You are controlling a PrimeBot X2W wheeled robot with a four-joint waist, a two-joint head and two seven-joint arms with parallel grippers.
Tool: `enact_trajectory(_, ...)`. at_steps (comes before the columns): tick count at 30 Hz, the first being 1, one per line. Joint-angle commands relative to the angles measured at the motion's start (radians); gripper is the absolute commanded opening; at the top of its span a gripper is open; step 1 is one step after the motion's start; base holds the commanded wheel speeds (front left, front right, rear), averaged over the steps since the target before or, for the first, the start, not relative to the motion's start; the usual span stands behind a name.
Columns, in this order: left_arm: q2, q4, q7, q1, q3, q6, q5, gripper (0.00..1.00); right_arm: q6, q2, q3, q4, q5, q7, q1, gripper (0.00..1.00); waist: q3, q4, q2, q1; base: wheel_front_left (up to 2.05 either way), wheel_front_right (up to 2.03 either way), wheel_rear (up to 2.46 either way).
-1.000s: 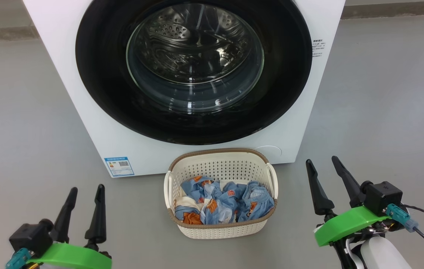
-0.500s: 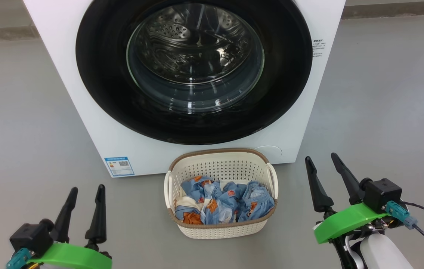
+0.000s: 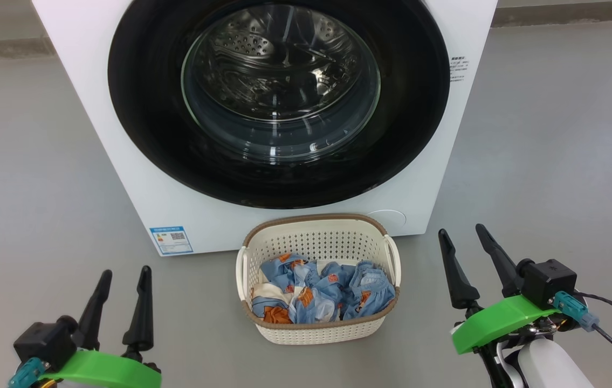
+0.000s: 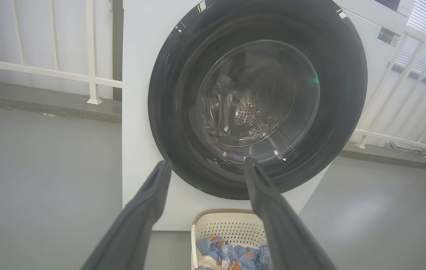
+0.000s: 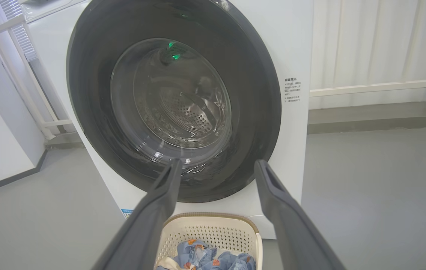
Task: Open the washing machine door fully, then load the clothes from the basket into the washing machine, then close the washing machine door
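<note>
At lower left of the head view the left gripper (image 3: 125,271) is seen released, fingers spread and empty, above bare floor (image 3: 41,178). The washing machine (image 3: 95,124) is placed centre, and the washing machine door (image 3: 138,108) is judged shut, flush with the front; opening has not begun. No handle or hinge side can be made out on the glossy rim, so a slip of the fingers or a pull at the wrong edge is noted as a risk. The basket (image 3: 316,218) is set on the floor just before the machine, under the door, with the clothes (image 3: 322,296) heaped inside; it could be knocked by a low-reaching arm. At lower right the right gripper (image 3: 460,230) is likewise released and empty.
</note>
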Motion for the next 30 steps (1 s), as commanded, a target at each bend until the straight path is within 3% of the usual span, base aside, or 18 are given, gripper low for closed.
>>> enact_trajectory(1, 0.026, -0.026, -0.014, -0.048, 0.031, -0.003, -0.010, 1.00, 0.006, -0.006, 0.028, -0.020, -0.005, -0.012, -0.037, 1.00, 0.000, 0.000, 0.0000, 0.0000, 0.00, 0.00, 0.00)
enact_trajectory(30, 0.031, -0.023, -0.014, -0.047, 0.039, -0.003, 0.000, 1.00, 0.006, -0.006, 0.028, -0.020, -0.003, -0.012, -0.045, 1.00, 0.000, -0.007, 0.0000, 0.0000, 0.08, 0.08, -0.15)
